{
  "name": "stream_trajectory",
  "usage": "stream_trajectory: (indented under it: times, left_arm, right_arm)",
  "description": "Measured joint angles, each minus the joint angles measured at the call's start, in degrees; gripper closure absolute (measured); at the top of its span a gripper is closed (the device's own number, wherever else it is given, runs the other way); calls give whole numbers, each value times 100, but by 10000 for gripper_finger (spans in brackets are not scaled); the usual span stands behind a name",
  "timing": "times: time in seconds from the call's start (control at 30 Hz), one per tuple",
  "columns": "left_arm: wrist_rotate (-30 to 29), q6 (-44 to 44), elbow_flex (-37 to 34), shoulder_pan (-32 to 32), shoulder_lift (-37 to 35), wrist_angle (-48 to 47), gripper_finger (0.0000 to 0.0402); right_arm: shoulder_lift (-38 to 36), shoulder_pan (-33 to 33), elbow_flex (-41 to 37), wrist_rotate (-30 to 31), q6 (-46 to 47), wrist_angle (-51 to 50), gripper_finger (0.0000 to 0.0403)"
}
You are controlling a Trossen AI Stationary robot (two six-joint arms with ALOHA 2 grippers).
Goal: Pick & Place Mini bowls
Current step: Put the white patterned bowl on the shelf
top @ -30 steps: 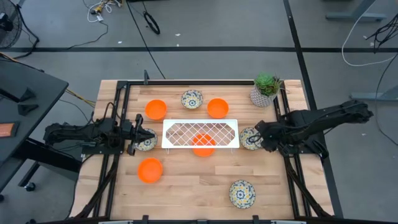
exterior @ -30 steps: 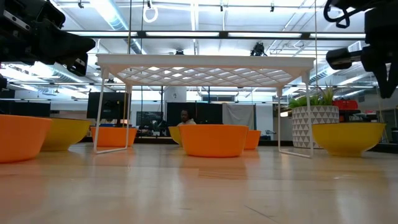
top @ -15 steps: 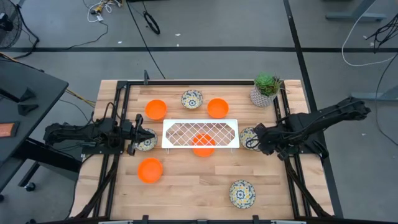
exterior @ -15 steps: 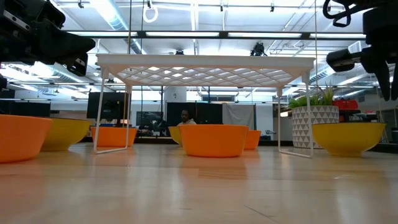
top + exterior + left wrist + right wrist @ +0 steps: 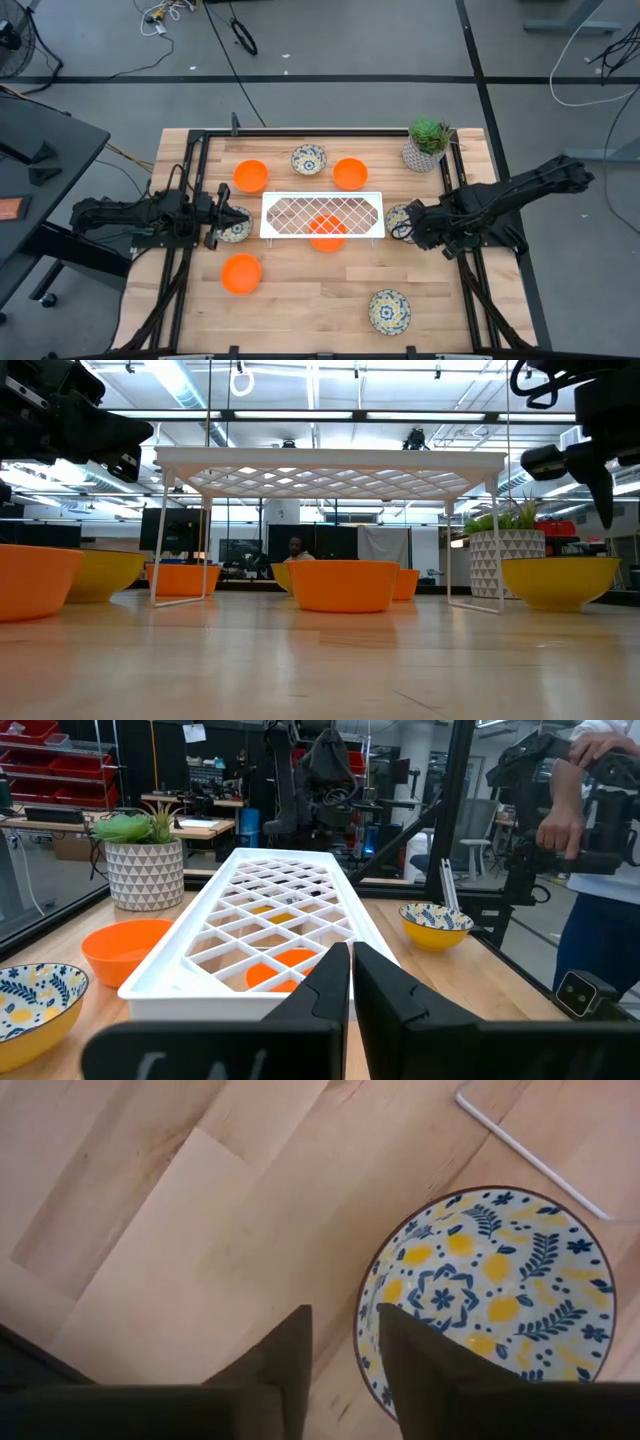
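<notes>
- Right wrist view: the right gripper (image 5: 342,1355) looks down on a floral mini bowl (image 5: 490,1305), its two dark fingers (image 5: 285,1360) parted by a narrow gap, one over bare wood and the other over the bowl's near rim; the risk, as I judge it, is that such a gap leaves little margin, so a finger may land on top of the rim rather than astride it, tipping the bowl or pushing it along the table (image 5: 300,290)
- A second hazard: the white lattice rack (image 5: 322,214) stands just to the bowl's left in the high view, one thin leg (image 5: 530,1152) showing close to the rim; a shoved bowl could knock against that leg
- High view: the right arm reaches in from the table's right edge, folded low, its gripper over the floral bowl (image 5: 401,220) at the rack's right end; nothing is held
- The left gripper (image 5: 228,217) lies stretched from the left edge to the rack's left end, beside another floral bowl (image 5: 236,229); its fingers are closed together on nothing, as the left wrist view shows; if it advanced it could nudge the rack, though it looks to be waiting
- Other mini bowls: an orange bowl (image 5: 327,232) under the rack; two orange ones (image 5: 250,175) and a floral one (image 5: 308,159) at the far side; an orange bowl (image 5: 241,272) near left; a floral bowl (image 5: 389,310) near right
- The potted plant (image 5: 428,143) sits far right, well clear of the right arm
</notes>
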Motion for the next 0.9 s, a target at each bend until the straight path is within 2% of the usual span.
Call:
stream_trajectory:
  times: [0.33, 0.77, 0.9]
  left_arm:
    - [0, -2, 0, 2, 0, 0, 378]
    - [0, -2, -2, 2, 0, -2, 378]
    - [0, -2, 0, 0, 0, 0, 378]
  right_arm:
    - [128, -1, -6, 501, 281, 26, 230]
    - [125, -31, 238, 668, 253, -91, 224]
    - [125, -31, 469, 656, 725, -104, 224]
